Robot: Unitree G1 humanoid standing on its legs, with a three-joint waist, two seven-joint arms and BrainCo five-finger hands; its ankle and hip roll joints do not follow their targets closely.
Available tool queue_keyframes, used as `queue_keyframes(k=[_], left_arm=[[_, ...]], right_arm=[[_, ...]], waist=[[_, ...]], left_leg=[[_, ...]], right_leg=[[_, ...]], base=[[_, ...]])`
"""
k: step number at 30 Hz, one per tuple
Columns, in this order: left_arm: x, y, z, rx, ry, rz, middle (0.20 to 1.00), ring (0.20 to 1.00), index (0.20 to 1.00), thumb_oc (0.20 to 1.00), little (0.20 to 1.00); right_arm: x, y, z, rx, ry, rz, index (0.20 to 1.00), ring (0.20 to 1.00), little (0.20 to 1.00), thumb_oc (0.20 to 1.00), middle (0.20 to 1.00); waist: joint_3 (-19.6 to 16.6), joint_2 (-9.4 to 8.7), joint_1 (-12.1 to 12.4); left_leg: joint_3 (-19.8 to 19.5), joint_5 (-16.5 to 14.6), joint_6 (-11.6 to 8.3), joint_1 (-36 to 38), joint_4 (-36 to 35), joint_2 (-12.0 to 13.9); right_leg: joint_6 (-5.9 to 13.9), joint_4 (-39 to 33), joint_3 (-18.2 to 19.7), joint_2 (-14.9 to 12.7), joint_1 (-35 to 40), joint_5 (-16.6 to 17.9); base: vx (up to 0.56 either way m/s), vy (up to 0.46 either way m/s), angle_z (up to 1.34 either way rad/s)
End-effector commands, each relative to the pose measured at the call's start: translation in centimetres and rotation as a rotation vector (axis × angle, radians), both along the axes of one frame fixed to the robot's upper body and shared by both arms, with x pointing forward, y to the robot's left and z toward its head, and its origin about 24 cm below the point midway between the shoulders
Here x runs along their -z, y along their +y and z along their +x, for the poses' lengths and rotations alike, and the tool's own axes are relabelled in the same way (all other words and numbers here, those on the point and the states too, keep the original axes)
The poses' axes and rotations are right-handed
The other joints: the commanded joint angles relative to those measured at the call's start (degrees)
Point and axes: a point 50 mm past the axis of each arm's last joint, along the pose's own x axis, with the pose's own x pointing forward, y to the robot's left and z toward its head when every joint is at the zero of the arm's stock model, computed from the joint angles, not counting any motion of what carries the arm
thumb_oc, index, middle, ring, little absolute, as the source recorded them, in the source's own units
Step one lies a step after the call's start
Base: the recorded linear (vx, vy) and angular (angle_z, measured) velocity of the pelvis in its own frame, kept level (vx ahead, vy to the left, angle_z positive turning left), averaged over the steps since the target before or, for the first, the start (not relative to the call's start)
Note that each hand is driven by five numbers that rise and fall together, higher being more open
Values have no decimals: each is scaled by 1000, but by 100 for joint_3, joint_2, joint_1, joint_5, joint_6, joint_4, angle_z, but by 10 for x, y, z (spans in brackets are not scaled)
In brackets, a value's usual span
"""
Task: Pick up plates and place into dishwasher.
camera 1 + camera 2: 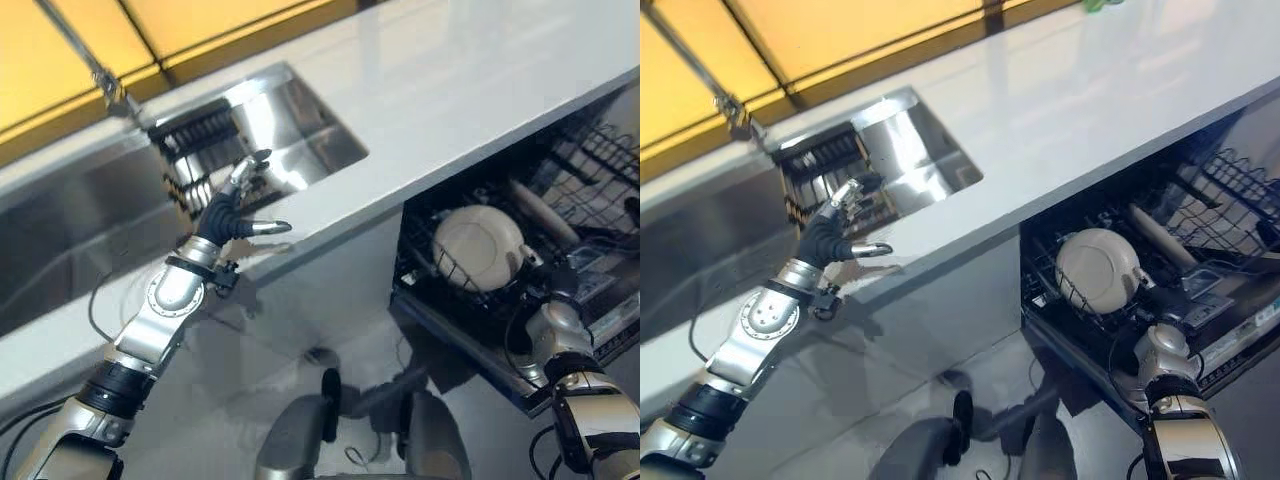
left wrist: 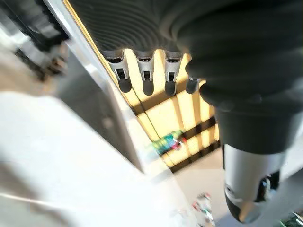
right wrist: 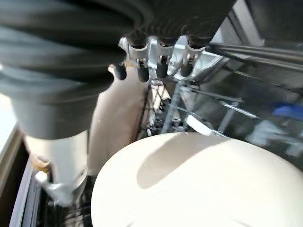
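Observation:
A cream plate (image 1: 478, 245) stands tilted in the lower rack (image 1: 436, 277) of the open dishwasher under the counter's right end. My right hand (image 1: 548, 284) hovers at the plate's right rim. In the right wrist view the plate (image 3: 199, 189) lies just below the palm, and the fingers (image 3: 161, 66) are relaxed above it with rack wires showing between, the thumb (image 3: 61, 161) off to one side. My left hand (image 1: 228, 215) is held open over the counter's front edge beside the sink, holding nothing.
A steel sink (image 1: 295, 115) is set in the white counter (image 1: 470, 90), with a dark slotted rack (image 1: 195, 135) inside and a faucet (image 1: 112, 92) behind. A second pale piece (image 1: 540, 212) lies deeper in the dishwasher. The upper wire rack (image 1: 600, 150) juts out at right.

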Motion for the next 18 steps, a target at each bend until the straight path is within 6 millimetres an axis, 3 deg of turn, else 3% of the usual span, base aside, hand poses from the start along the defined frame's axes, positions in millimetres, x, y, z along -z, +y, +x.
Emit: queue_keyframes(k=[1, 5, 9, 14, 18], left_arm=[[-24, 0, -4, 2, -123, -78, 1000, 1000, 1000, 1000, 1000], [-22, -2, -5, 8, -117, -75, 1000, 1000, 1000, 1000, 1000], [-23, -1, -5, 10, -112, -57, 1000, 1000, 1000, 1000, 1000], [-23, 1, -6, 11, -112, -49, 1000, 1000, 1000, 1000, 1000], [-22, 3, -6, 13, -97, -40, 1000, 1000, 1000, 1000, 1000]], right_arm=[[22, 11, -4, -86, 84, 55, 1000, 1000, 1000, 1000, 1000], [40, 19, -8, -174, 130, 157, 1000, 1000, 1000, 1000, 1000], [42, 29, -3, -256, 112, 261, 1000, 1000, 1000, 1000, 1000], [33, 44, 11, -346, 39, 338, 1000, 1000, 1000, 1000, 1000], [11, 55, 28, -458, -53, 366, 1000, 1000, 1000, 1000, 1000]], waist=[[-123, 62, 16], [-120, 4, 60], [-106, -52, 103], [-60, -94, 153], [-33, -100, 208]], left_leg=[[94, -1024, 415, -248, 1296, -122], [71, -1098, 430, -377, 1541, -113], [44, -1085, 429, -445, 1601, -95], [29, -1069, 433, -529, 1662, -86], [1, -1059, 442, -599, 1711, -75]], right_leg=[[-240, -43, -111, -30, 103, 467], [-275, 198, -90, -23, -3, 388], [-288, 261, -70, 0, -57, 377], [-310, 331, -57, 46, -127, 365], [-331, 413, -51, 76, -202, 341]], base=[[18, 1, -9], [19, -7, -6], [8, -16, 1], [5, -26, -2], [22, -18, 1]])
